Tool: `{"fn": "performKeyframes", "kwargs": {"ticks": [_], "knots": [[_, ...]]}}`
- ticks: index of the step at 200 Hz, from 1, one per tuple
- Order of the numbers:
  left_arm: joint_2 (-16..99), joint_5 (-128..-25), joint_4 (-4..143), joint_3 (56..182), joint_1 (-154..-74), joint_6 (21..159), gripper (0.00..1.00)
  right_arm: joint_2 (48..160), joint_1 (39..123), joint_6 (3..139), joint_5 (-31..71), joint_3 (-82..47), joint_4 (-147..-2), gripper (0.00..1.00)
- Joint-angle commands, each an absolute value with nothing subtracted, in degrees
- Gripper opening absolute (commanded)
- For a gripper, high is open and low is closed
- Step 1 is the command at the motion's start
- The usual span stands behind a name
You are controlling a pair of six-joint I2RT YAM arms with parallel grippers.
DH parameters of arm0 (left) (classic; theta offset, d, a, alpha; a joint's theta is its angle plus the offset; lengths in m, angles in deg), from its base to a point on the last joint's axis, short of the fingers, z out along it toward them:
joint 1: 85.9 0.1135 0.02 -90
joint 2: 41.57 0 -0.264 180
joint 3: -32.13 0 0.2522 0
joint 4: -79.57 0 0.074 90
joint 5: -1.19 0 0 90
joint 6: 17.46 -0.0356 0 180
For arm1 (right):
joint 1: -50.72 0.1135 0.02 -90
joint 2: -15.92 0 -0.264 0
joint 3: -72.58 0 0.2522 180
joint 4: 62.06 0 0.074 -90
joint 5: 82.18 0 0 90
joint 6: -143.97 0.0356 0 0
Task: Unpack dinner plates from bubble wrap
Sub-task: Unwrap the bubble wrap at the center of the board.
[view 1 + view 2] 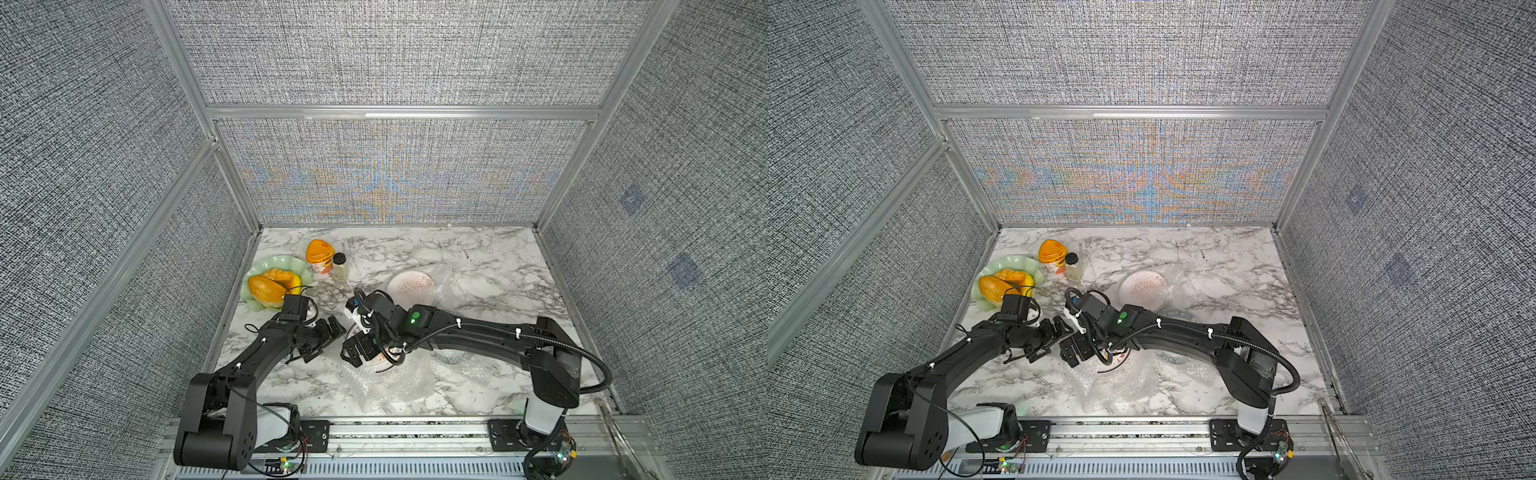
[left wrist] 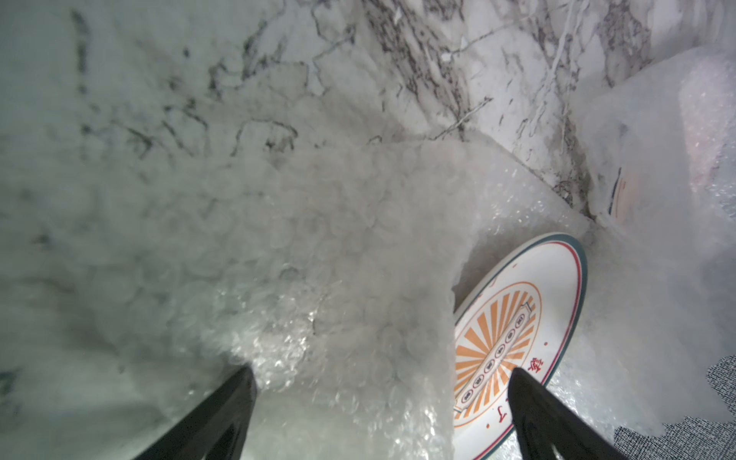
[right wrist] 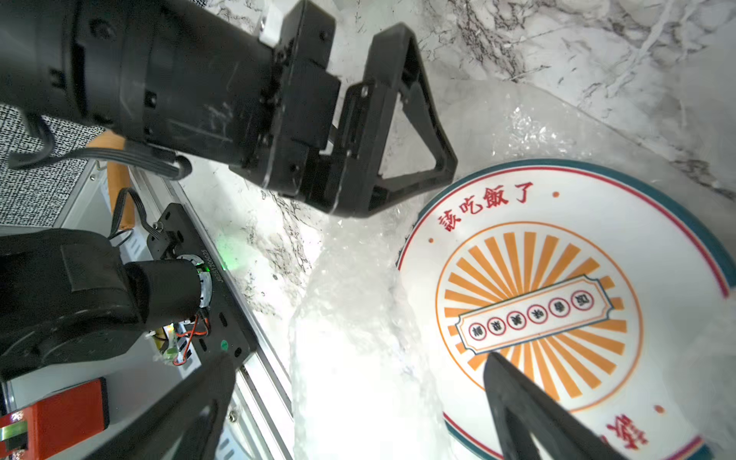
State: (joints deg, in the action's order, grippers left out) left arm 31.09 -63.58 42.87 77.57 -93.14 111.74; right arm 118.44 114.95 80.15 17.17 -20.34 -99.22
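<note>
A white dinner plate (image 3: 557,278) with a dark rim and orange sunburst centre lies partly uncovered on crinkly bubble wrap (image 3: 358,338) near the table's front middle. In both top views my right wrist hides most of it (image 1: 388,361). My right gripper (image 3: 358,358) hangs open over the plate's edge, a raised fold of wrap between its fingers. My left gripper (image 2: 382,374) is open too, close to the right gripper (image 1: 352,353), with loose wrap (image 2: 338,278) between its fingers and the plate (image 2: 517,318) beside one fingertip. A second sunburst plate (image 1: 411,286) lies farther back under wrap.
A wavy pale green dish (image 1: 291,262) with orange food sits at the back left, just behind my left wrist. An orange-lidded cup (image 1: 320,255) and a small black-capped bottle (image 1: 340,266) stand beside it. Textured walls close three sides; a metal rail (image 1: 415,428) runs along the front.
</note>
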Motion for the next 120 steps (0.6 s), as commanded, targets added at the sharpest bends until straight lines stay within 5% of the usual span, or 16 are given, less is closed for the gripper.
{"fn": "performKeyframes", "kwargs": {"ticks": [1, 75, 120], "knots": [[31.10, -63.92, 40.40, 78.41, -93.07, 110.79, 0.99, 116.51, 114.82, 80.15, 16.83, -19.63, -98.23, 0.99], [22.03, -75.35, 25.91, 92.83, -93.02, 108.76, 0.99, 112.36, 109.25, 80.87, 18.34, -12.76, -96.33, 0.99], [17.49, -64.32, 32.12, 92.47, -95.52, 106.64, 0.99, 115.60, 108.32, 81.13, 23.09, -12.68, -92.53, 0.99]]}}
